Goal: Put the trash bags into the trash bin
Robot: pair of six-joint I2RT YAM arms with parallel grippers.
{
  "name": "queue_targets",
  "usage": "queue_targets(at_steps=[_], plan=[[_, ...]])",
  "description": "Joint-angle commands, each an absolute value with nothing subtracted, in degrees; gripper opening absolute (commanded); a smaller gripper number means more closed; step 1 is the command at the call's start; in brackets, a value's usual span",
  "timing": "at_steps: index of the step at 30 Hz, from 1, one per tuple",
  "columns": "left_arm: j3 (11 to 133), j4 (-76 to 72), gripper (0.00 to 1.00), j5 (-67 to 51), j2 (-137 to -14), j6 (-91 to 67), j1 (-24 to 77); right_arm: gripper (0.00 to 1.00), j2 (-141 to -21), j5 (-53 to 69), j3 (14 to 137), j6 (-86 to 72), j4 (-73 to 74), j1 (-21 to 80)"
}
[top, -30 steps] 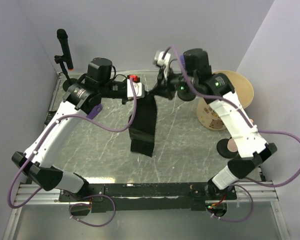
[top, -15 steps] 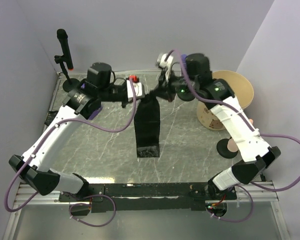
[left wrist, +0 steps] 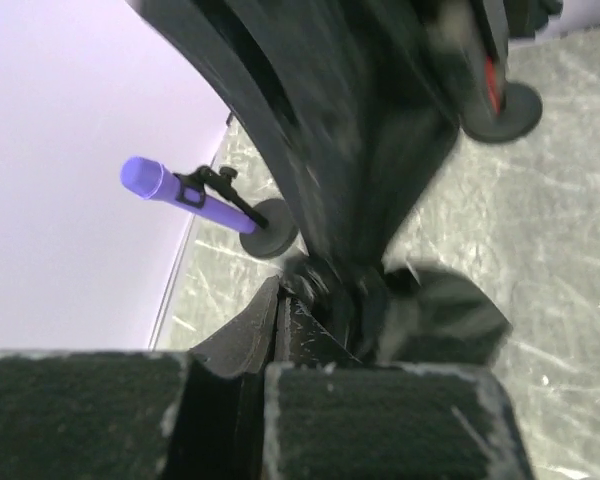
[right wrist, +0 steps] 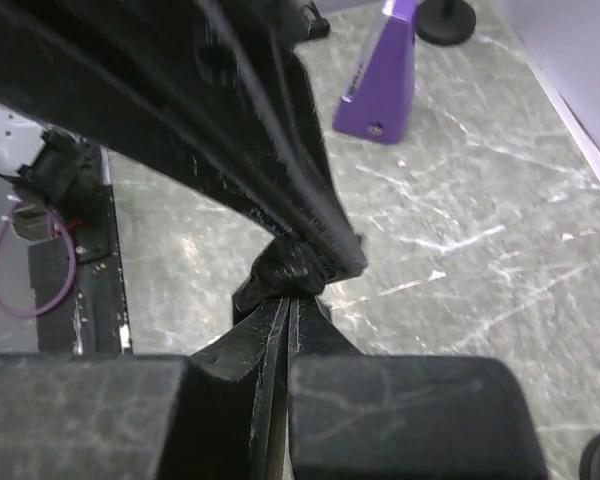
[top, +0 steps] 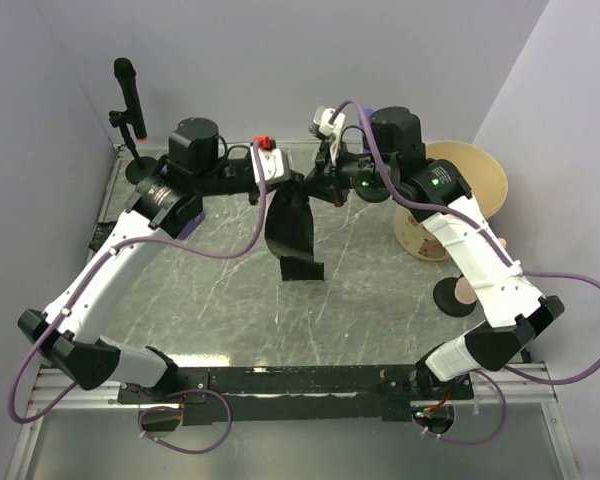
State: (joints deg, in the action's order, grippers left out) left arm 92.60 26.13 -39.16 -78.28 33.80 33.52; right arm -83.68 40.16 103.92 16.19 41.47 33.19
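Microphone [top: 127, 85]: I see it upright in the far left corner.
Left gripper [top: 288, 181]: my jaws are pinched tight on the trash bag's top left edge.
Trash bag [top: 293, 228]: it hangs from both grippers over mid-table [top: 380, 290].
Right gripper [top: 317, 184]: clamped on the bag's top right edge.
Trash bin [top: 483, 178]: far right, upright, well apart from the bag.

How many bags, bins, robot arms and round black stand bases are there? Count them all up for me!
bag: 1
bin: 1
arms: 2 (left arm, right arm)
stand bases: 3
Total: 7
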Motion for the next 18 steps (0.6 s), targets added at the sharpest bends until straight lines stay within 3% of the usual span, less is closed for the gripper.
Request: queue_targets(at_steps=[1, 3, 6, 8, 15, 18], plan=[[105.4, 24.4, 0.01, -40.5, -82.7, 26.6, 34.9, 0.00, -87.8, 41.3, 108.1, 19.2, 45.2, 32.2], [107.3, 28.2, 0.01, -40.6, -83.8, 26.6, 35.1, 0.00, -88.6, 44.5, 110.0, 19.3, 44.1, 32.1], [93.8, 29.1, 0.00, -38.9, -80.8, 29.8, 35.1, 0.00, -85.3, 48.3, 109.0, 10.7, 28.6, 29.0], [86.1, 25.5, 0.01, -37.8, -77.4, 30.1, 35.2, 0.00, -84.9, 45.7, 109.9, 9.3, 26.0, 28.3], [106.2, 27.5, 0.01, -37.0, -83.6, 29.4, 36.1, 0.00, -86.0, 43.3, 97.9, 16.8, 31.8, 28.3], [101.4, 25.7, 0.01, -34.7, -82.8, 32.0, 35.9, 0.00, -84.2, 49.9, 99.7, 15.9, 30.5, 28.3]])
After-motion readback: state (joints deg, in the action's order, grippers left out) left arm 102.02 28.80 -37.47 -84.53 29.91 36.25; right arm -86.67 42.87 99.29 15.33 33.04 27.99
